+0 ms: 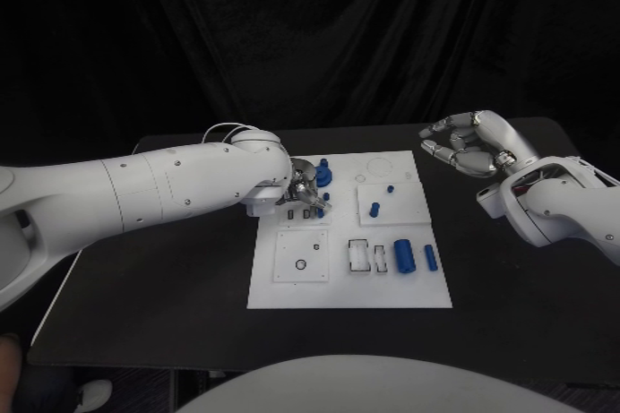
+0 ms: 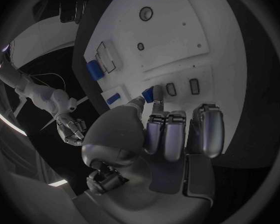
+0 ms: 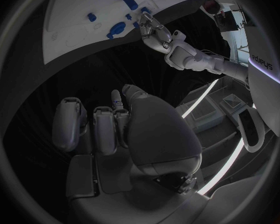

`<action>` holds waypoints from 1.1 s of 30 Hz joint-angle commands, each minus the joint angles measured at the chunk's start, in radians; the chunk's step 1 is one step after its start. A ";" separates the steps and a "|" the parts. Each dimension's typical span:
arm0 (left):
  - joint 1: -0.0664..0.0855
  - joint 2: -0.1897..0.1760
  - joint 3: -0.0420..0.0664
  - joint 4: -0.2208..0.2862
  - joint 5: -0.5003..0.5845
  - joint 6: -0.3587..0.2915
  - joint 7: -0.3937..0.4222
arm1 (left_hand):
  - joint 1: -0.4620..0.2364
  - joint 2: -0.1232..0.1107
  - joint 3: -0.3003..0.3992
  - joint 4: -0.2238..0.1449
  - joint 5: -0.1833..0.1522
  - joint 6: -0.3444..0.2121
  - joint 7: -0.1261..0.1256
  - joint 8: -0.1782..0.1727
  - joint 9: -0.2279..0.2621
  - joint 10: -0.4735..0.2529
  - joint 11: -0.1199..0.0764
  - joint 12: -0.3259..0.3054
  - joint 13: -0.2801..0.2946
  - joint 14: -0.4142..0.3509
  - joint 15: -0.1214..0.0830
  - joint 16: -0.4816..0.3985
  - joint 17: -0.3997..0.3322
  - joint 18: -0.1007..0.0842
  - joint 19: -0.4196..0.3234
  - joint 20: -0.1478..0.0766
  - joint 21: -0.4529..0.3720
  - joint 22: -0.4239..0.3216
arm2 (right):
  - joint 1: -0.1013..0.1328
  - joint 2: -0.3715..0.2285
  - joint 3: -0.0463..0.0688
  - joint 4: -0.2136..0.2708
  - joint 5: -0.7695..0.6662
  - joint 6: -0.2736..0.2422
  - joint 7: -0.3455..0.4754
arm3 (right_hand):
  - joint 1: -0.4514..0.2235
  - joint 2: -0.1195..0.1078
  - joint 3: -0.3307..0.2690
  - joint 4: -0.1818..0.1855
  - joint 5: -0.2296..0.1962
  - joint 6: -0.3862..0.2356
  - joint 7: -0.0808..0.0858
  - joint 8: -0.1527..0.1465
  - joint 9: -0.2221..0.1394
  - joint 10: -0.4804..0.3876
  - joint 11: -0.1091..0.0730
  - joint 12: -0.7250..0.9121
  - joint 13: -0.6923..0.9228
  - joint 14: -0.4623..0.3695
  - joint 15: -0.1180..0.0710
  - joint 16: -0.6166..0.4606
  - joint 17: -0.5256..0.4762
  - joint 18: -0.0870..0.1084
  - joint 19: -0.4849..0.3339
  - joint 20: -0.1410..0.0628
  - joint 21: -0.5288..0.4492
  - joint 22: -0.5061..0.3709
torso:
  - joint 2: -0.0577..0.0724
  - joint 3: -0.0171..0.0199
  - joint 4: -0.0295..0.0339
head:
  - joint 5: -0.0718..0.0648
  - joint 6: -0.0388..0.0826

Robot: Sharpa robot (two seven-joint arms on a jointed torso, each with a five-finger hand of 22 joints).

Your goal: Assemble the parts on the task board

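1. Over the task board (image 1: 348, 283), near its far left corner, the left hand (image 1: 303, 191) pinches a small blue part (image 2: 148, 93) between thumb and a fingertip, above the board's surface beside two small rectangular slots (image 2: 182, 87).
2. Off the board's far right corner, the right hand (image 1: 468, 144) hovers above the black table (image 1: 155, 305), fingers curled in around nothing.
3. Two blue cylinders (image 1: 415, 254) lie on the board's near right part, beside rectangular outlines.
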 commanded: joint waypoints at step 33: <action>-0.004 -0.072 0.001 0.050 0.001 -0.054 0.001 | -0.041 -0.108 0.395 -0.186 0.247 0.056 -0.003 -0.109 0.125 0.102 -0.012 0.004 0.263 0.104 -0.009 0.003 0.263 0.010 0.000 -0.009 -0.025 0.023 | -0.006 -0.007 0.001 -0.003 -0.003 0.013 -0.027 | 0.022 -0.005 0.033 -0.012 0.068 0.010 0.002 -0.002 -0.012 0.000 0.004 -0.003 0.089 0.057 0.009 -0.010 0.132 0.013 0.003 -0.001 -0.016 0.084 | -0.002 -0.0006 0.0017 | -0.004 0.000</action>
